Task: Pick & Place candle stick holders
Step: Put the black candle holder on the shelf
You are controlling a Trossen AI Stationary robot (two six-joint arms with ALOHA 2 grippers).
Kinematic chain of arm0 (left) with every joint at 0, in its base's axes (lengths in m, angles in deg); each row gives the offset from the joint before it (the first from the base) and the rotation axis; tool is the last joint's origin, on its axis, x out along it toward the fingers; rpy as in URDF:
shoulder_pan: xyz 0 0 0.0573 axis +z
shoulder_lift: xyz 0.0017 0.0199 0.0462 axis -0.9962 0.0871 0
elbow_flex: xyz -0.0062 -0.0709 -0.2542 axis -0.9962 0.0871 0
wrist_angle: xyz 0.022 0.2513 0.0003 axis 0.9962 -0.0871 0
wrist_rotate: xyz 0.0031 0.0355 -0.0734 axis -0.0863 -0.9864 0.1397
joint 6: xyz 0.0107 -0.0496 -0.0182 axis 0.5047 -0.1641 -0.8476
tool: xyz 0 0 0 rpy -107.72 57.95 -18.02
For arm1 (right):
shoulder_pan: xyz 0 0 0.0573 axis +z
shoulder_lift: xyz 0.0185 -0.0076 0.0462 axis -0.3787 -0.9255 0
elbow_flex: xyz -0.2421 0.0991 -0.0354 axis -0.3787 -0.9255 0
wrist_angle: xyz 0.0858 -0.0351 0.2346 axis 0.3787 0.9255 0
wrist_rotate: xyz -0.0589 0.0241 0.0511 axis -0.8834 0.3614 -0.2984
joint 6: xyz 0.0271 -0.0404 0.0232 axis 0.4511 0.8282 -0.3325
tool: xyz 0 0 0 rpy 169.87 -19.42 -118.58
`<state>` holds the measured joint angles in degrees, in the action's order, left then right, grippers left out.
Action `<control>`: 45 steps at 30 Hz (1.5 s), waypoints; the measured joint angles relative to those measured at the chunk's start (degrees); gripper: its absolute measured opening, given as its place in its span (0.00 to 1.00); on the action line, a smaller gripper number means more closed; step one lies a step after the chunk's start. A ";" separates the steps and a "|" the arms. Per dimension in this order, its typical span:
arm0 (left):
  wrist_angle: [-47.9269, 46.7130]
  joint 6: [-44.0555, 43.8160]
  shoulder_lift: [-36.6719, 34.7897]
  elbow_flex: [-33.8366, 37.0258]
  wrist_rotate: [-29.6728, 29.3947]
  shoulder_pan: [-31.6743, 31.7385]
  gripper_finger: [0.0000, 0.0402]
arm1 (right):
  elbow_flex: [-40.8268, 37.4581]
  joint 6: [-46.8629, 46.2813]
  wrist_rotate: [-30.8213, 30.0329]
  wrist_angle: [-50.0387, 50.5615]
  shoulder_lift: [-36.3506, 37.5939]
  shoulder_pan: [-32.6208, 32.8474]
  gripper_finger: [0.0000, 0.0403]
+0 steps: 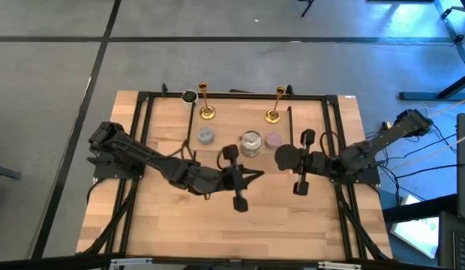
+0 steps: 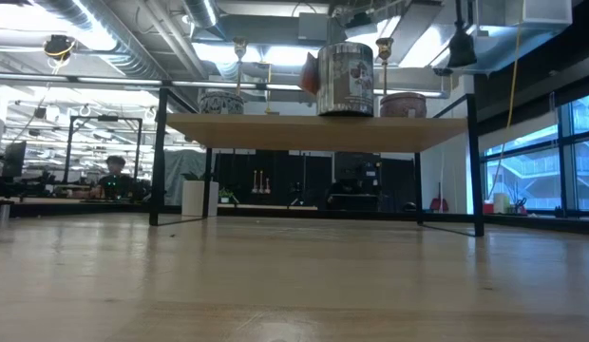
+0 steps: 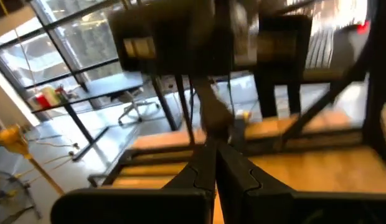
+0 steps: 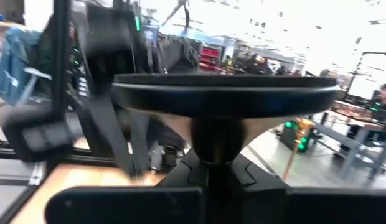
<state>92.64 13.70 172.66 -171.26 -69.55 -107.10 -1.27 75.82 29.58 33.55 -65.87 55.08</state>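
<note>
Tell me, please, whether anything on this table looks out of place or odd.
One thing: the right gripper is shut on the stem of a dark disc-topped object, a candlestick held upside down. The other two gold candlesticks stand upright at the far edge, untouched.

Left gripper (image 3: 215, 177) fingers pressed together, empty, over wooden table (image 3: 317, 168). Blurred dark arm (image 3: 205, 37) ahead. Black frame (image 3: 149, 152) along table edge; windows, desk beyond.
</note>
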 joint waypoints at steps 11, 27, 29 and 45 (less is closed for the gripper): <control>62.76 19.07 6.32 21.94 10.72 3.80 0.01 | 0.00 -0.56 8.91 -2.32 0.56 3.73 0.02; 35.57 7.99 8.69 8.01 20.33 7.79 0.32 | 0.00 -2.84 9.23 -2.27 0.54 3.92 0.02; 35.60 5.77 8.69 8.02 22.50 8.54 0.33 | 0.00 -2.83 9.21 -2.22 0.54 3.92 0.02; 34.92 -1.09 9.12 8.00 30.42 12.10 0.33 | 0.00 -3.46 11.01 -1.71 -0.80 -1.22 0.02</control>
<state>127.56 12.61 181.79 -163.26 -39.12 -95.00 -1.27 72.36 40.59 31.84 -66.67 53.86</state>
